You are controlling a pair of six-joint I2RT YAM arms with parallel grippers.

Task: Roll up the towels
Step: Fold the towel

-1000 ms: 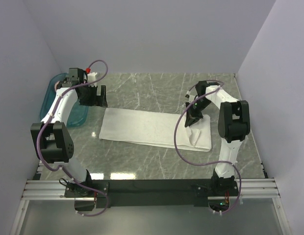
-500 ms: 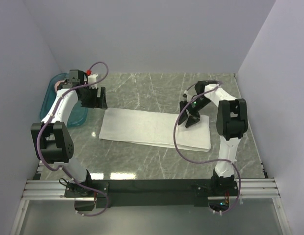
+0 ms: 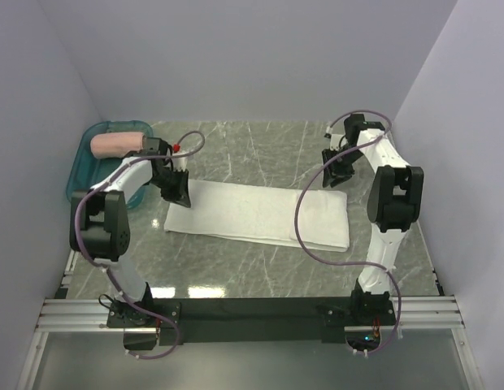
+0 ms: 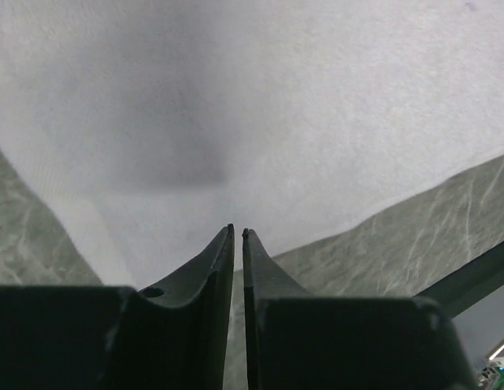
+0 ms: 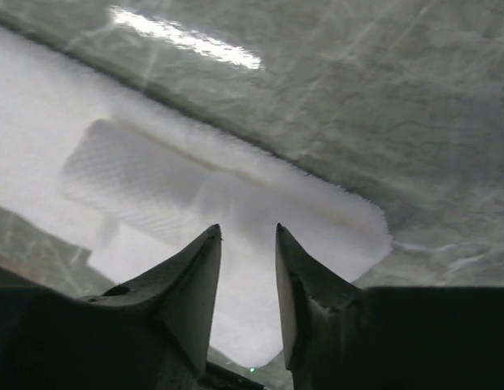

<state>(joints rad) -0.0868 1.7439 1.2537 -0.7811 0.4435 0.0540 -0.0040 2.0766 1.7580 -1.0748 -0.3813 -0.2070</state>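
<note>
The white towel (image 3: 260, 215) lies flat across the middle of the table as a long strip. My left gripper (image 3: 179, 193) is at its far left corner. In the left wrist view the left gripper (image 4: 238, 231) shows only a thin slit between its jaws, above the edge of the white towel (image 4: 276, 106). My right gripper (image 3: 333, 175) hovers at the far right corner. In the right wrist view the right gripper (image 5: 248, 229) is open, with the white towel (image 5: 154, 171) showing in the gap. The salmon-pink towel (image 3: 118, 144) lies rolled in the tray.
The teal plastic tray (image 3: 81, 166) stands at the far left by the side wall. Purple cables loop off both arms above the table. Walls close in the left, right and far sides, and the black base rail (image 3: 252, 309) runs along the near edge.
The left arm swung from the tray to the white towel's far left corner and its jaws closed. The right gripper let go of the towel's right end, moved to the far right corner and stands open.
</note>
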